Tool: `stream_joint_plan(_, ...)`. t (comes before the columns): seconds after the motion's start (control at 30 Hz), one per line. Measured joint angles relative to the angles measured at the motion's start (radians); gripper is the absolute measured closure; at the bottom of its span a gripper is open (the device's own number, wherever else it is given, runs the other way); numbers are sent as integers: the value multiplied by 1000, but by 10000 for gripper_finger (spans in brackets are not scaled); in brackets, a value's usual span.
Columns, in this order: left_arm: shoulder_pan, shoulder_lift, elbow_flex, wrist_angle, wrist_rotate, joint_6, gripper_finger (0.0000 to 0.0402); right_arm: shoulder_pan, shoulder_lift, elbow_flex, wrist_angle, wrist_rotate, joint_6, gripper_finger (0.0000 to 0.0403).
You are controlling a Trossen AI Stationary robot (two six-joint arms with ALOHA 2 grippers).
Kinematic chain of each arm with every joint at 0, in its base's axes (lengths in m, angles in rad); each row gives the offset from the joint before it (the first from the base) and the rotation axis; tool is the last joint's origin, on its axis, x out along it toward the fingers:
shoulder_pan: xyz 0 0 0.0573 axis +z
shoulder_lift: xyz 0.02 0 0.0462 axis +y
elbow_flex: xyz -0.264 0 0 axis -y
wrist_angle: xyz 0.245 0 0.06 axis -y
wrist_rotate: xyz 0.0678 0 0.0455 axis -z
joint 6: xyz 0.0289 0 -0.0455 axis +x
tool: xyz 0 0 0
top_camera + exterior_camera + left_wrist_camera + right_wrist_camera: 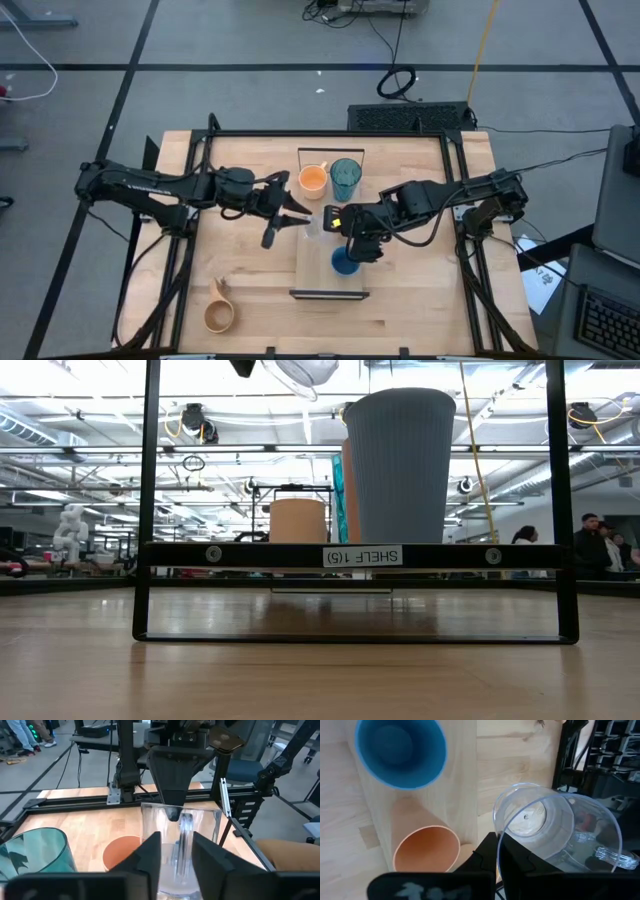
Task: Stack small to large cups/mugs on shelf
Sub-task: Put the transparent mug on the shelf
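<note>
Right wrist view: right gripper (496,851) pinches clear cup (555,827) by rim above shelf (318,265); left gripper (175,851) half-closed around it; handover underway, placement pending.

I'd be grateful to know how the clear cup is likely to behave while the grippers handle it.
The clear cup looks thin-walled and empty, so probably light and somewhat flexible under a squeeze. Its glossy plastic may be slippery; the right gripper pinches only its rim, so it could twist. The left gripper straddles the handle, which may steady it.
</note>
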Motion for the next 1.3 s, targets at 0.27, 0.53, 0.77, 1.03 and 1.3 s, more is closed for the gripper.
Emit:
stream_joint_plan(0.27,0,0,0,0,0,16,385,0,0,0,25,1,22,394)
stream_joint_plan(0.53,-2,-34,-3,-16,-4,20,368,8,-13,0,72,62,223,340)
stream_joint_plan(0.77,-3,-71,-2,-52,-4,51,384,29,-70,0,115,110,464,255)
stream_joint_plan(1.03,-3,-154,-1,-111,-21,75,387,65,-162,0,63,109,903,208)
stream_joint_plan(1.3,-3,-233,-4,-209,-93,83,378,130,-293,-188,103,109,1363,218)
